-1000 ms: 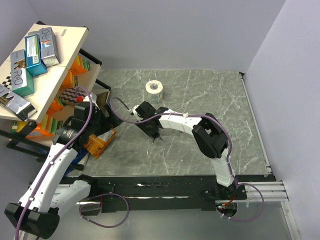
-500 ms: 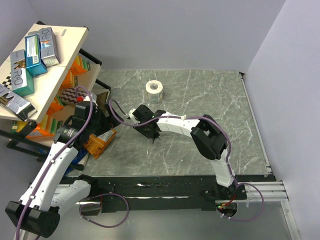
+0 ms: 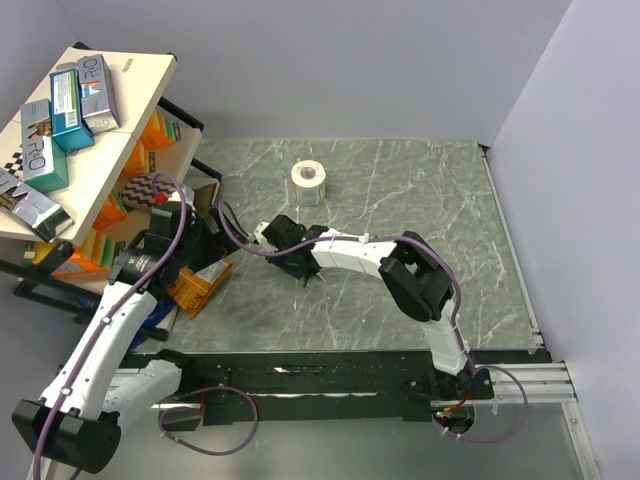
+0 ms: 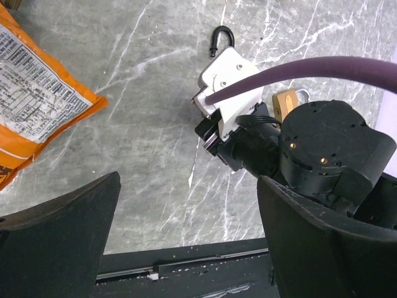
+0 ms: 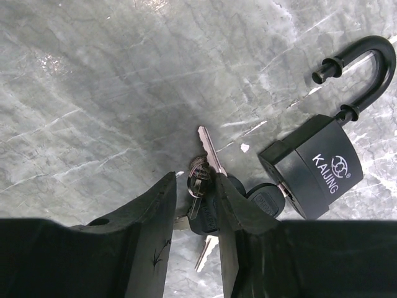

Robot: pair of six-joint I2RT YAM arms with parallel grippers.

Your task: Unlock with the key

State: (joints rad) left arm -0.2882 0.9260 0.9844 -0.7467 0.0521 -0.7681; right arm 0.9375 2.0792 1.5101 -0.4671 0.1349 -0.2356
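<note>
Small bunch of silver-bladed keys with black plastic heads on a ring (image 5: 208, 162) is being seen lying on the grey marbled tabletop (image 5: 93, 93), just left of a black metal padlock marked KAIJING (image 5: 319, 171). The key bunch is being straddled by the right gripper (image 5: 195, 208), jaws set narrow, one finger each side of a black key head. Whether the pads are actually pressing on it cannot be told. One silver blade is being pointed away from the right gripper, past the ring. Another black-headed key is being seen right against the lower left corner of the black metal padlock; whether it is inserted is not clear. The padlock's shackle is being shown swung open, one end free of the body.

From the top view, the right arm is being reached across from its base toward the left-middle of the tabletop, gripper down at the surface.

The left gripper (image 4: 186, 183) is being held wide, nothing between its fingers, above the tabletop near the right arm's wrist. An orange printed foil packet (image 4: 37, 105) is being seen flat to its left. A brass padlock (image 4: 286, 102) is being partly hidden behind the right arm's wrist. A white tape roll (image 3: 309, 181) is being seen well apart, toward the far edge
</note>
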